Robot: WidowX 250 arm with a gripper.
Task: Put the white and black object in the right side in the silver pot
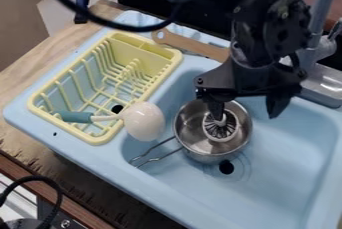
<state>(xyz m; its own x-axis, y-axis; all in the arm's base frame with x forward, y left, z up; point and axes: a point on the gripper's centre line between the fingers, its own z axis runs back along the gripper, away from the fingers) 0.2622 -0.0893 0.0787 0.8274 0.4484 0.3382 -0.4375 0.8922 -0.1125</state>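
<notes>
My black gripper hangs over the right basin of the sink, above the silver pot's upper right side. Its two fingers are wide apart, the left one right over the pot and the right one beyond the pot's rim. Below, the silver pot stands in the basin with its wire handle pointing lower left. Inside the pot lies the white and black object, a white rim around dark ribs, its top partly overlapped by the left fingertip. Whether that fingertip touches it, I cannot tell.
A yellow dish rack sits on the left of the blue sink. Across the rack's lower right edge lies a white ladle with a teal handle. Behind are a wooden utensil and the grey faucet.
</notes>
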